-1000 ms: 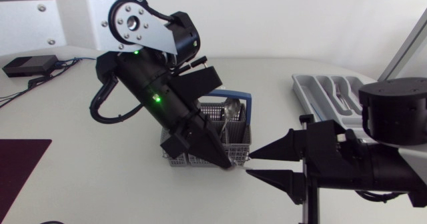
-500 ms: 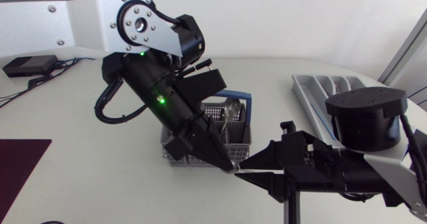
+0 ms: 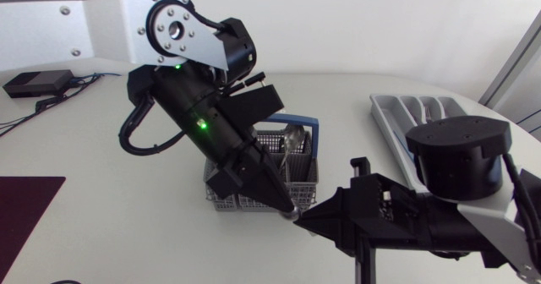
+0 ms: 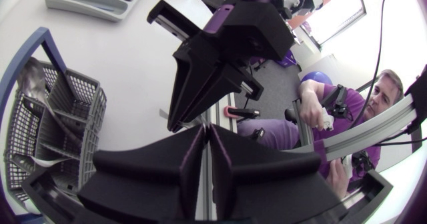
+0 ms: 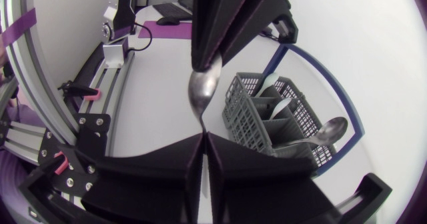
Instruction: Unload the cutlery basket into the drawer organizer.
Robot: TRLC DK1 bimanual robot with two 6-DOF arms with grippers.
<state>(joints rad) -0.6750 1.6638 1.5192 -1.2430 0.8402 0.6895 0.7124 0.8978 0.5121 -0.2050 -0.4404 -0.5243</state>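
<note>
A robotics lab workbench.
My silver-grey left arm [image 3: 84,22] and black-jointed right arm [image 3: 456,161] share a plain white counter [image 3: 101,191] carrying a small black box [image 3: 35,83], loose cables [image 3: 44,104] and a dark purple mat [image 3: 21,212].

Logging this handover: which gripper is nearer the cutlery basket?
Left. The left gripper is right beside the cutlery basket; the right gripper, sharing its spoon, lies farther out.

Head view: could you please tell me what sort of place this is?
Likely a robotics test bench staged as a kitchen chore: a white table bears a cutlery basket and a drawer organizer, and the left gripper and right gripper of robot arms both hold one spoon.
</note>
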